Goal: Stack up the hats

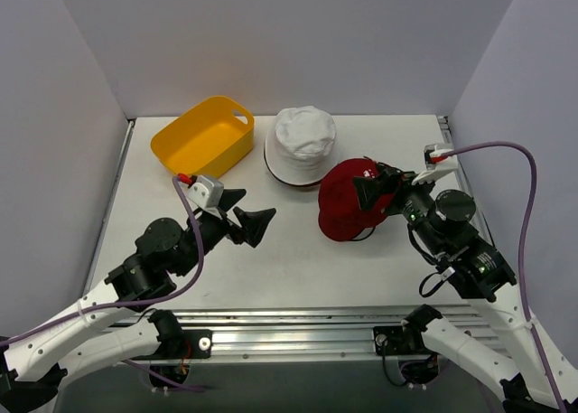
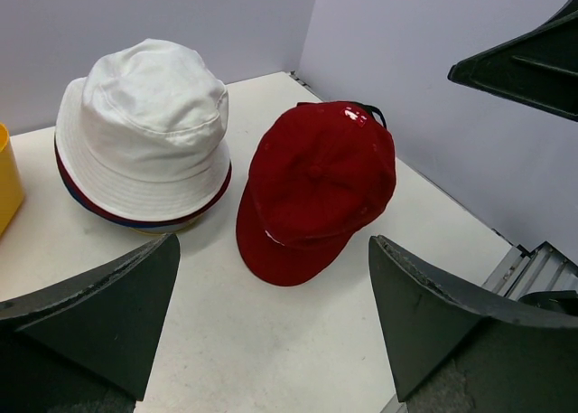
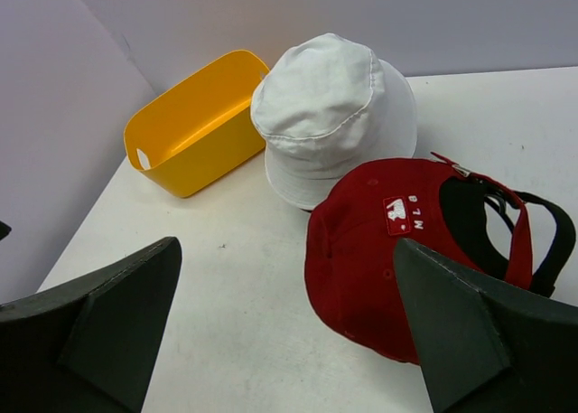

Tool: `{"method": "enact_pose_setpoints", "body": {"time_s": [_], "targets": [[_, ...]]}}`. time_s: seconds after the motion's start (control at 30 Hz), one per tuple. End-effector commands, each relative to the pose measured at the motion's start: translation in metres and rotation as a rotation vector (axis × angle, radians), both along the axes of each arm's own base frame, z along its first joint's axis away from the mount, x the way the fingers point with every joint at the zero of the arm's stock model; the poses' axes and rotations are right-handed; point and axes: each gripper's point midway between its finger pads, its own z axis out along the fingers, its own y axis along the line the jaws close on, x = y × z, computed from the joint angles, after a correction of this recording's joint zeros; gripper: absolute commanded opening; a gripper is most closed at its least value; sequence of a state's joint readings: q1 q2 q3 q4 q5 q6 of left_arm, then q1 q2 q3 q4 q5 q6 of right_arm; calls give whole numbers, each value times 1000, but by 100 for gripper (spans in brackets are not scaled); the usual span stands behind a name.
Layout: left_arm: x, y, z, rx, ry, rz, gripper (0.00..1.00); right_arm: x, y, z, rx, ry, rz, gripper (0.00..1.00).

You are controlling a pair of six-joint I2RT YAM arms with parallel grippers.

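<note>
Right now L gripper (image 1: pixel 246 212) hangs at 9 o'clock of table (image 1: pixel 289 268) centre, jaws spread wide, nothing in them. R gripper (image 1: pixel 379 185) is at 3 o'clock, likewise gaping & empty, over the rear of the red cap (image 1: pixel 341 210). Cap lies just R of centre w/ white logo (image 3: pixel 400 212); a black strap (image 3: pixel 553 237) shows at its back. White bucket hat (image 1: pixel 304 140) sits at 12 o'clock atop maroon & blue brims (image 2: pixel 135 221), just beside the cap. Yellow basket (image 1: pixel 194 133) at 11 o'clock.
</note>
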State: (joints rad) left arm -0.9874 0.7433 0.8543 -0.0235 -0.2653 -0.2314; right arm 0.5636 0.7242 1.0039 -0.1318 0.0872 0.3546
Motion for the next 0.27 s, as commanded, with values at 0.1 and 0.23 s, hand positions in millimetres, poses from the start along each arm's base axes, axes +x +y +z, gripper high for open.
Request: {"method": "enact_pose_setpoints", "body": {"time_s": [0.1,0.23], "targets": [[1,5,11,-32,-41,25,94,2,8,5,13,-31,30,100],[2,5,10,-25,-44,25,94,0,5,6,20,-38,24,100]]}}
